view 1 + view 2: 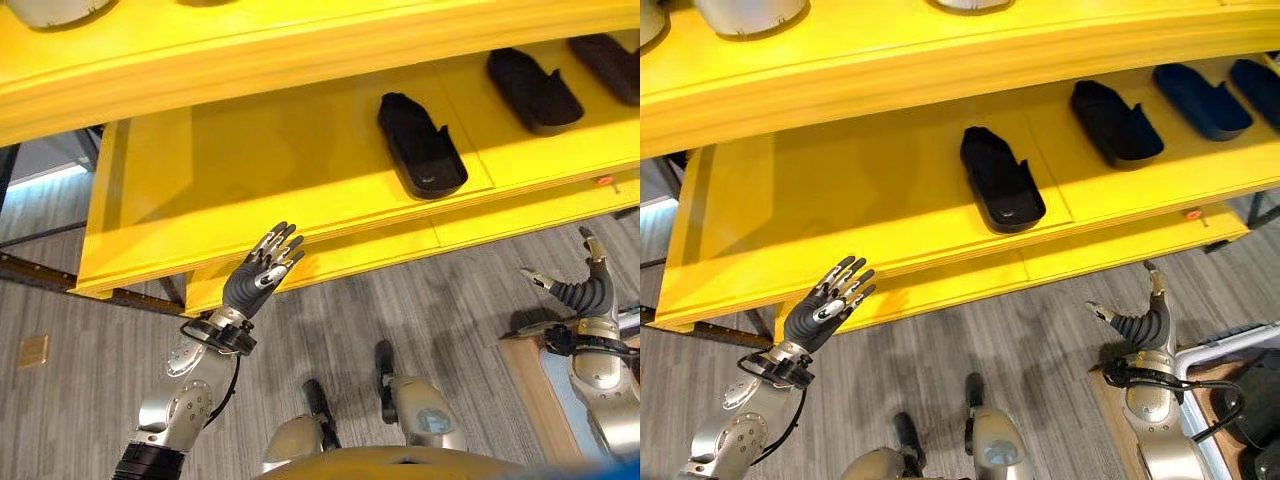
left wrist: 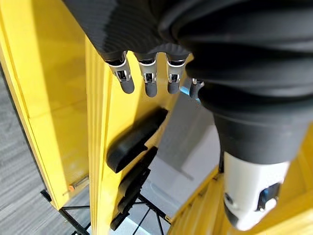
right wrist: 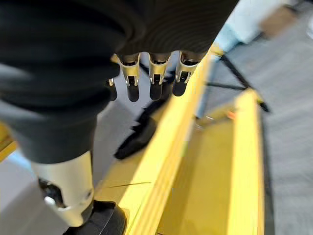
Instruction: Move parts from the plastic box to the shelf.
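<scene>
Four black moulded parts lie in a row on the yellow shelf [image 1: 250, 150]: one near the middle [image 1: 420, 145], a second [image 1: 533, 90] to its right, and two more [image 1: 608, 65] at the far right. My left hand [image 1: 258, 275] is raised in front of the shelf's front edge, left of the parts, open with straight fingers and holding nothing. My right hand [image 1: 582, 290] hangs low at the right, below the shelf, open and empty. In the left wrist view the parts [image 2: 134, 139] show past the fingers [image 2: 149, 81].
A higher yellow shelf board [image 1: 200, 60] runs across the top, with grey objects [image 1: 745, 15] on it. A lower yellow board [image 1: 400, 245] juts out below. A wooden-edged surface [image 1: 545, 395] stands at the lower right on grey floor [image 1: 80, 340].
</scene>
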